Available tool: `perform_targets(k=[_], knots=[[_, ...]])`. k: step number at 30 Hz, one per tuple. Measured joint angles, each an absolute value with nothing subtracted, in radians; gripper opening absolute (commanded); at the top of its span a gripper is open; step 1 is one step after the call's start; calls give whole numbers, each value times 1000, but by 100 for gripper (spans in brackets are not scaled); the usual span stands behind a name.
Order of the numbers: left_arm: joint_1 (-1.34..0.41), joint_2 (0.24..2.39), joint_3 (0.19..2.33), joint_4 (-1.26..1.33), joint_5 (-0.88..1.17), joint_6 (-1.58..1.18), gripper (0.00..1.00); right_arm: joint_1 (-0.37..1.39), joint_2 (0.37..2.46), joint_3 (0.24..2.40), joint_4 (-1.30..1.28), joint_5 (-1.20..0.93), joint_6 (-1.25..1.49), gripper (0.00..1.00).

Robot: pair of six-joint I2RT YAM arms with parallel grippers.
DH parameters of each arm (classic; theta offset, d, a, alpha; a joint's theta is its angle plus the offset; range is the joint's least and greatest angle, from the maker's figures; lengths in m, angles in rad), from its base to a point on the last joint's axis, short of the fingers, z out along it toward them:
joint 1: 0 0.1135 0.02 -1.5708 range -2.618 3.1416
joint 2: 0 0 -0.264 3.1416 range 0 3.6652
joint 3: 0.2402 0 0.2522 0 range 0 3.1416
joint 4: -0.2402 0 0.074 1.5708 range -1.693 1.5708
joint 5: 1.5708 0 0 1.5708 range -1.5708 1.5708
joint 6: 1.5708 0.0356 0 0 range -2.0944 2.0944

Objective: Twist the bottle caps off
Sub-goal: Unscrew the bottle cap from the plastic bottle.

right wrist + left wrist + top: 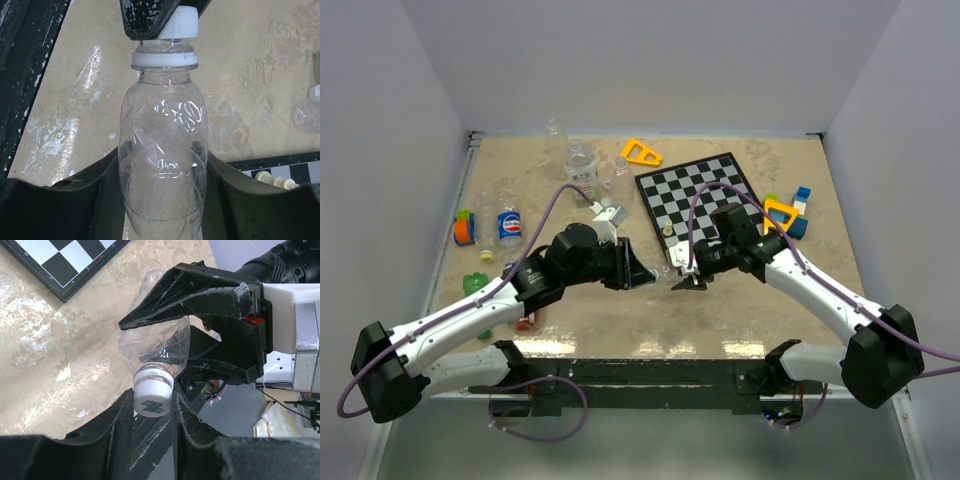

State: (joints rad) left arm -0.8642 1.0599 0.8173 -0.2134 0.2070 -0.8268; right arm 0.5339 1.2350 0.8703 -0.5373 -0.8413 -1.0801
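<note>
Item: clear bottle (pixel 162 150), unlabelled, spanning the gap between the two arms over the table (pixel 770 310), just off the near corner of the chessboard (pixel 705 200). Holder, body end: right gripper (pixel 685 280), jaws closed around the bottle's belly, the thin wall creased where they bear on it. Holder, neck end: left gripper (pixel 152 407), fingers pinched tight on the white cap (pixel 152 399). Condition: cap on the neck, with a short length of clear neck showing between it and the white collar ring (pixel 165 59); whether the thread is already loosened cannot be told. Step judged in hand: the twist itself. Handling notes: turn the left wrist about the bottle's long axis, with the cap centred between the pads. Keep the right grip firm enough that the body does not spin with the cap, yet not so hard that the soft wall buckles. Keep both grippers in line so the neck is not bent. Draw the cap off along the axis only once it runs free. Further stock: cola-label bottle (pixel 509 225) and others at the table's left.
</note>
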Motion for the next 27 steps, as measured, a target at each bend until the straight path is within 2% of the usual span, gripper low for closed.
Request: perform_targets(k=[2, 6, 9, 13, 18, 27], knots=[[-864, 1060, 817, -213, 205, -826, 4, 534, 1235, 870, -537, -841, -1081, 15], [-864, 1060, 817, -214, 203, -817, 45, 534, 1235, 870, -537, -841, -1081, 15], [-864, 1060, 817, -219, 195, -792, 69, 535, 1235, 870, -539, -833, -1081, 15], [-858, 1056, 821, -230, 174, -739, 93, 529, 1237, 870, -567, -801, -1082, 15], [-858, 1014, 823, -251, 175, -639, 99, 529, 1237, 870, -573, -794, -1082, 15], [-858, 869, 823, -287, 136, -328, 100, 529, 1237, 870, -576, -794, -1082, 15]])
